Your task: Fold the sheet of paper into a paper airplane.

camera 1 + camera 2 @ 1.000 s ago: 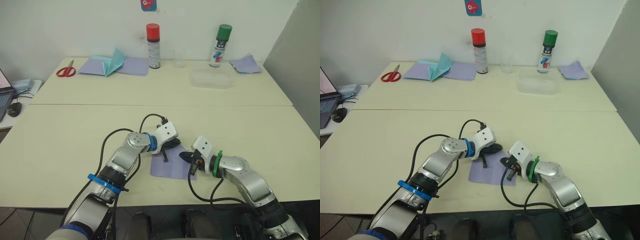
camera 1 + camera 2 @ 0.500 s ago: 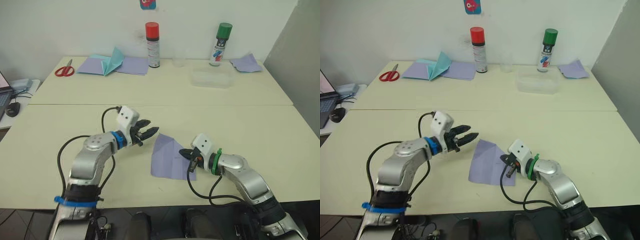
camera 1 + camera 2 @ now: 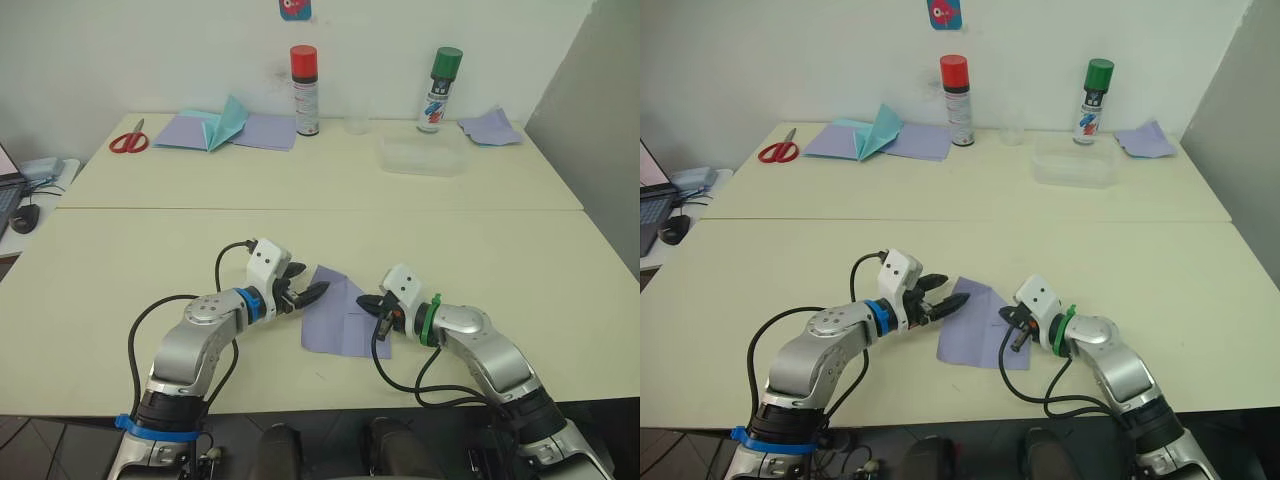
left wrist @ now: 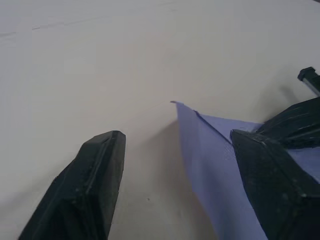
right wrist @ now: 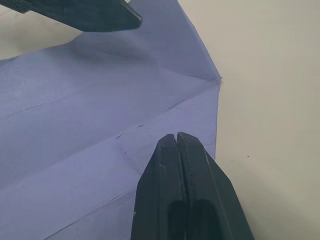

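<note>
Two black-fingered grippers are working the same spot near the front of the cream table (image 3: 120,260). The left gripper (image 3: 312,293) has its fingers spread wide, hovering at the left edge of the thin, creased lavender sheet of paper (image 3: 340,325), one finger over the paper and one over bare table. The right gripper (image 3: 374,304) has its fingers pressed together, tips down on the sheet's right side, looks like pinning it. Paper's light and floppy, probably slides easily, so I'd grab that slightly lifted far corner (image 4: 176,103). Can't tell how many layers are folded under.
</note>
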Robot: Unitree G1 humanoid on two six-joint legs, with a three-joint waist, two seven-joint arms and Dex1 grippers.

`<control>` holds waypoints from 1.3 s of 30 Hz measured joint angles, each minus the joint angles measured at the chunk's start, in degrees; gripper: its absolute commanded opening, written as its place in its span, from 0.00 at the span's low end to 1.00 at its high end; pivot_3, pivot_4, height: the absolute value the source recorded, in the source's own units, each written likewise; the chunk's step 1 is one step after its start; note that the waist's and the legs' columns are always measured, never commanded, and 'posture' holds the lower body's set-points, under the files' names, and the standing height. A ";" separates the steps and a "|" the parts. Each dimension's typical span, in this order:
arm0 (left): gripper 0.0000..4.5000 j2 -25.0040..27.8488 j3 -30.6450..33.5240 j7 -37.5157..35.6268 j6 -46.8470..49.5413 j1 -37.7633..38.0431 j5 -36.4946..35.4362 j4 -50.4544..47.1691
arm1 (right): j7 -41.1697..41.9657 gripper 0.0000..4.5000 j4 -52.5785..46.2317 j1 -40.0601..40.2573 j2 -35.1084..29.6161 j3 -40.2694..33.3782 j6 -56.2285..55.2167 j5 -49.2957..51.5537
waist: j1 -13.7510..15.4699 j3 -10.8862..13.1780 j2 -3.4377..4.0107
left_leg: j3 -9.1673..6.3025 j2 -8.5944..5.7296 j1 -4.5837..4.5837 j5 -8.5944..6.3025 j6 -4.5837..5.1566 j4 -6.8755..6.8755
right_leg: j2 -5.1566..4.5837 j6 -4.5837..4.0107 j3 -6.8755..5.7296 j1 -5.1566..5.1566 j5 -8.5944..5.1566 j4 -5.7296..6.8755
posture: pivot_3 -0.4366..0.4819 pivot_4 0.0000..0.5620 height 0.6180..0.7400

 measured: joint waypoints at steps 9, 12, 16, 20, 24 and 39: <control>0.01 0.73 -2.27 -1.44 -2.02 -0.03 0.54 0.98 | -0.12 0.00 -0.20 0.16 0.19 -0.08 0.02 -0.01 | -0.02 0.01 0.00 | -0.01 0.01 -0.01 0.00 0.00 -0.02 | 0.01 -0.06 0.00 -0.01 -0.03 0.00 | 0.48 0.27 1.00; 0.01 1.51 -3.14 -2.85 -3.24 -0.30 0.69 0.98 | -0.13 0.00 -0.21 0.16 0.19 -0.09 0.03 -0.03 | -0.02 0.01 0.00 | 0.00 0.01 -0.01 0.00 0.00 -0.02 | 0.00 -0.06 0.01 -0.01 -0.04 -0.01 | 0.48 0.27 1.00; 0.01 4.67 -6.51 -6.33 -6.31 -0.30 2.31 0.41 | -0.13 0.00 -0.21 0.15 0.21 -0.08 0.03 -0.03 | -0.02 0.02 0.01 | 0.00 0.01 -0.01 0.00 -0.01 -0.05 | 0.00 -0.09 0.02 -0.03 -0.05 -0.03 | 0.48 0.27 1.00; 0.01 8.10 -11.22 -8.98 -11.00 -0.36 6.72 0.55 | -0.12 0.00 -0.21 0.10 0.27 -0.07 0.03 -0.03 | -0.01 0.02 0.01 | -0.01 0.03 -0.02 0.00 -0.01 -0.10 | -0.01 -0.14 0.04 -0.05 -0.08 -0.04 | 0.48 0.27 1.00; 0.01 7.82 -13.10 -9.15 -13.24 -1.08 9.55 1.81 | -0.13 0.00 -0.19 0.09 0.24 -0.12 0.04 -0.07 | 0.00 0.02 0.01 | -0.01 0.05 -0.02 0.00 -0.01 -0.10 | -0.03 -0.14 0.03 -0.05 -0.08 -0.04 | 0.48 0.27 1.00; 0.01 7.65 -17.27 -11.92 -20.14 -5.86 16.96 7.78 | -0.38 0.00 -1.51 -0.01 -0.12 -0.90 3.14 -0.05 | 0.11 0.02 0.01 | -0.03 0.03 -0.02 0.00 0.00 -0.06 | -0.30 -0.09 0.01 0.00 -0.05 -0.04 | 0.48 0.27 1.00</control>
